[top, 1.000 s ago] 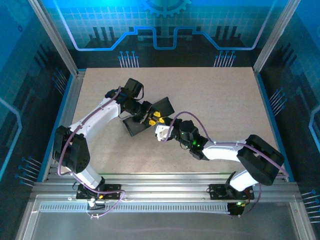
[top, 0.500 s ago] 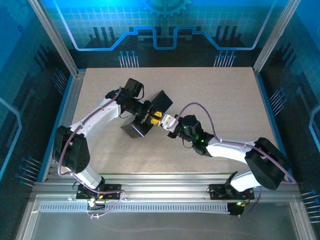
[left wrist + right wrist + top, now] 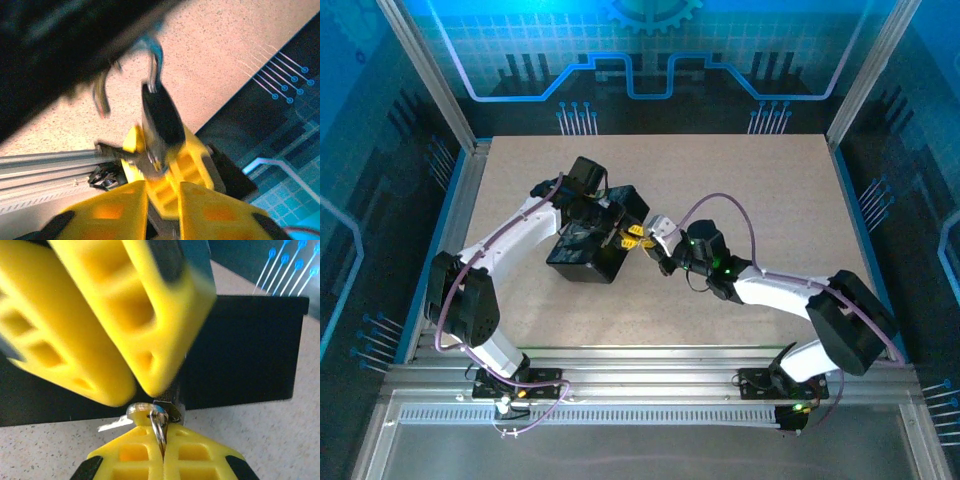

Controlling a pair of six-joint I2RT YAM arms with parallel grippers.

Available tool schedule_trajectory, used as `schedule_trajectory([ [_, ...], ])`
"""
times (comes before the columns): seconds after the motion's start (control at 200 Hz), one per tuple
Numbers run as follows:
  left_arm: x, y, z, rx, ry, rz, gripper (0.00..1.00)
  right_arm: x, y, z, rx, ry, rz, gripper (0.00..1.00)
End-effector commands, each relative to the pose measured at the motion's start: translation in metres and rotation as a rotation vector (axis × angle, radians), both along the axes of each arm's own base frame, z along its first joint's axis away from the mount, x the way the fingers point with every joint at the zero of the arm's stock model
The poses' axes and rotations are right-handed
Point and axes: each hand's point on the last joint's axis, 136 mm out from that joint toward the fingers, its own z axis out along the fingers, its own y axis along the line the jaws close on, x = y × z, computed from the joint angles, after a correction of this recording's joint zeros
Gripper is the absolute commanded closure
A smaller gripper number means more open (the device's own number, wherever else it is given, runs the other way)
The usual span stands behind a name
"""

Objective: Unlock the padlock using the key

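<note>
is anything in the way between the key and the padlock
Nothing visible. The right pincer pinches the key right at the lower end of the padlock. The left pincer's fingers crowd in beside that spot, not between the two.

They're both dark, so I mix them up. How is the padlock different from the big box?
The padlock is far smaller than the box. The padlock has a thin, curved, silvery shackle on top, while the box shows only plain, flat sides with straight edges. What they share is a dark body.
</note>
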Motion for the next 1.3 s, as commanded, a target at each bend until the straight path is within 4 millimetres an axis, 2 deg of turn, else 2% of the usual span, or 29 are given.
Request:
schedule_trajectory([
  [0.0, -0.003, 0.0, 0.013, -0.022, -0.039, -0.042, 0.7, 0.01, 0.003, 0.007, 0.097, 0.072, 0.004, 1.0],
  [0.085, -0.004, 0.001, 0.012, -0.019, -0.045, -0.048, 0.64, 0.012, 0.002, -0.002, 0.104, 0.11, 0.003, 1.0],
  [0.265, 0.003, 0.009, 0.013, 0.015, -0.12, -0.074, 0.63, 0.017, 0.004, -0.022, 0.103, 0.185, -0.011, 1.0],
  [0.415, 0.019, 0.046, 0.002, 0.25, -0.243, -0.122, 0.63, 0.024, 0.0, -0.05, 0.1, 0.292, -0.065, 1.0],
  [0.58, 0.035, 0.086, -0.029, 0.515, -0.284, -0.169, 0.64, 0.031, -0.004, -0.072, 0.149, 0.384, -0.126, 1.0],
  [0.67, 0.046, 0.103, -0.046, 0.602, -0.291, -0.186, 0.64, 0.032, -0.005, -0.083, 0.161, 0.428, -0.148, 1.0],
  [0.825, 0.064, 0.137, -0.067, 0.78, -0.305, -0.19, 0.64, 0.029, -0.007, -0.1, 0.147, 0.489, -0.162, 0.85],
  [0.895, 0.066, 0.143, -0.074, 0.813, -0.299, -0.206, 0.64, 0.028, -0.011, -0.105, 0.124, 0.509, -0.164, 0.8],
  [1.026, 0.064, 0.141, -0.09, 0.802, -0.29, -0.231, 0.64, 0.03, -0.022, -0.101, 0.112, 0.515, -0.143, 0.72],
  [1.126, 0.061, 0.14, -0.101, 0.787, -0.269, -0.243, 0.65, 0.034, -0.027, -0.086, 0.13, 0.526, -0.111, 0.68],
  [1.291, 0.061, 0.14, -0.105, 0.778, -0.271, -0.253, 0.65, 0.041, -0.012, -0.076, 0.116, 0.525, -0.052, 0.65],
])
